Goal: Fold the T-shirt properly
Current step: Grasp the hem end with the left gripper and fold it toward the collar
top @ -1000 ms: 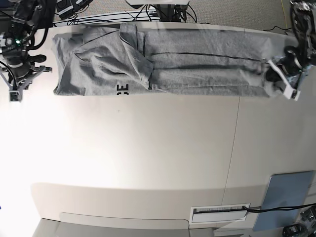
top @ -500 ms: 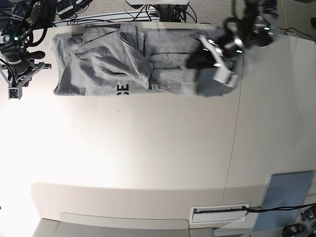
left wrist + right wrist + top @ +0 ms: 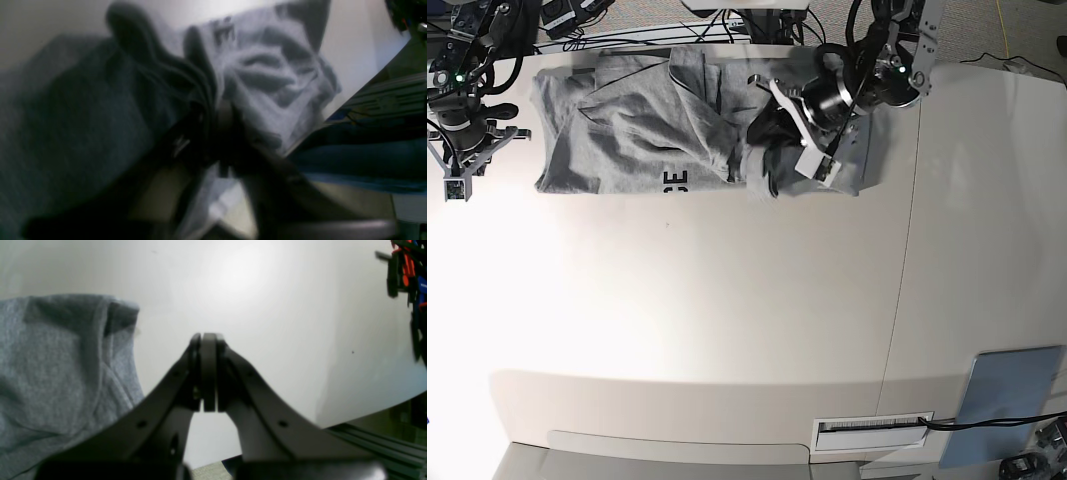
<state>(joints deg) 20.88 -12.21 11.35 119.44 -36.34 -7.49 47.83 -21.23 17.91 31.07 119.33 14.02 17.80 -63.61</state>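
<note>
**Base view: left arm over the grey fabric**

The T-shirt [image 3: 642, 125] is lying along the table's [image 3: 727, 320] far edge. The left gripper [image 3: 792, 135] is hovering over its doubled-back end; blurred fabric is bunching between its jaws, which are gripping it. The right gripper [image 3: 204, 373] is sitting with jaws pressed together, empty, the shirt's edge just beside it.

Soft matt heather cloth T-shirt [image 3: 627, 130] on a smooth, faintly glossy table [image 3: 727, 300].
</note>
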